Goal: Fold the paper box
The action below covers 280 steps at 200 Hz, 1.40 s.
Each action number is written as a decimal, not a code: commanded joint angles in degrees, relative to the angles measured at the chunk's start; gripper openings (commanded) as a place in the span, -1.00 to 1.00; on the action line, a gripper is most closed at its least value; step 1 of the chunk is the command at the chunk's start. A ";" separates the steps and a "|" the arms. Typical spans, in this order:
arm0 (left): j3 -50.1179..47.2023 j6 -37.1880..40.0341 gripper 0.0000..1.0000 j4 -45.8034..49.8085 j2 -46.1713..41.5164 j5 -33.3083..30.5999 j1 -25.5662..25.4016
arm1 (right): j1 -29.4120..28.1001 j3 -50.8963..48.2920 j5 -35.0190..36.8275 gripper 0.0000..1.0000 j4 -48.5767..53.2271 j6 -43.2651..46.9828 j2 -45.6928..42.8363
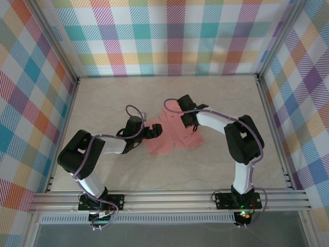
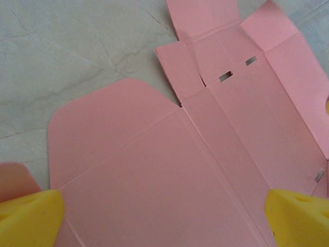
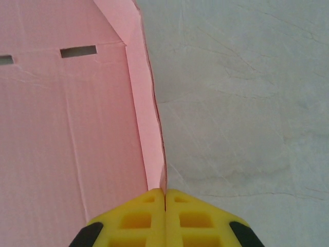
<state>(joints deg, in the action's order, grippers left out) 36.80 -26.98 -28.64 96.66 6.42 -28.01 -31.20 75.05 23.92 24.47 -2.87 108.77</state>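
1. The paper box is lying as a flat pink die-cut sheet at the centre of the top view, on the pale table.
2. The left gripper is hovering over the sheet's left part. Its yellow fingers are standing wide apart at the lower corners of the left wrist view, gripping nothing.
3. The right gripper is sitting at the bottom centre of the right wrist view, jaws pressed together and pinching a narrow upturned flap on the sheet's edge.
4. Two small slots are showing in the upper right of the left wrist view.
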 commanded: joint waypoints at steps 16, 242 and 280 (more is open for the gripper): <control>-3.49 -2.11 1.00 8.87 0.62 0.84 -0.03 | 1.63 -0.34 -5.05 -1.00 0.79 -0.91 -1.50; -0.43 1.39 1.00 19.03 -13.56 -3.35 -0.49 | 2.98 0.34 -8.98 -1.00 4.35 -0.73 -2.36; 4.59 5.39 1.00 24.78 -16.07 -4.04 0.46 | 4.55 -1.83 -13.96 -1.00 2.43 -0.60 -4.29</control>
<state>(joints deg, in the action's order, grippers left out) 37.45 -25.12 -9.52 82.06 3.40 -28.05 -27.18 75.16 15.25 27.20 -2.68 107.04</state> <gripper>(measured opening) 0.997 0.048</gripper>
